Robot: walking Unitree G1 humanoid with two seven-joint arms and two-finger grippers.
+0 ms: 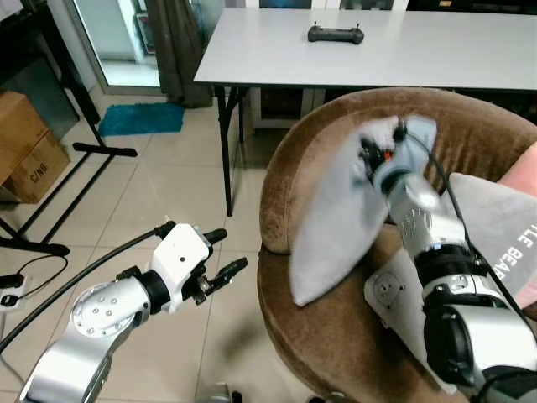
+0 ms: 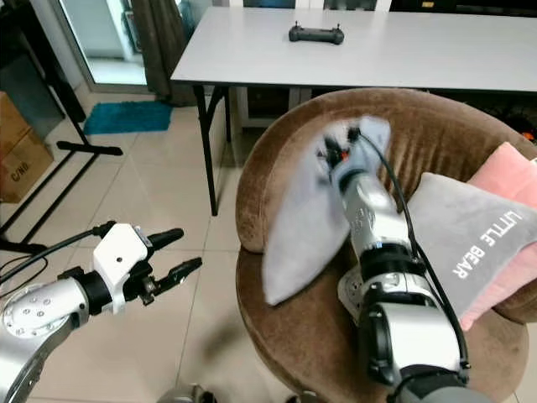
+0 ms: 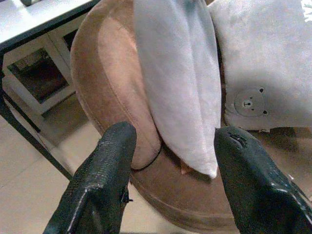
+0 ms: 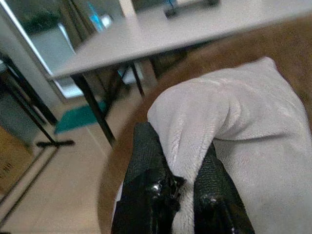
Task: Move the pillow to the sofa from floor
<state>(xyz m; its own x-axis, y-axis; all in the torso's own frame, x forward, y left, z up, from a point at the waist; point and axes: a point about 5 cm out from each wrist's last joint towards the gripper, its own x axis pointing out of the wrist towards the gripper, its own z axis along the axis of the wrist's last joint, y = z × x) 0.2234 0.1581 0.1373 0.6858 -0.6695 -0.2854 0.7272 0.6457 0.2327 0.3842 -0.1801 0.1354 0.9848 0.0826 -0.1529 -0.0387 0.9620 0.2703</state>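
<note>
Right hand [image 4: 180, 195] pinching pillow [image 1: 336, 227] over sofa [image 1: 294, 168].

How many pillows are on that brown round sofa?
3: a plain grey pillow pinched by the right gripper at the sofa's left side, a grey bear-print pillow at its right, a pink pillow behind that.

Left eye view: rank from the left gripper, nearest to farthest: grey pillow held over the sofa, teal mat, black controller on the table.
From the left gripper:
1. grey pillow, to its right, over the brown sofa.
2. teal mat, ahead on the floor, left.
3. black controller, on the white table, farthest back.
</note>
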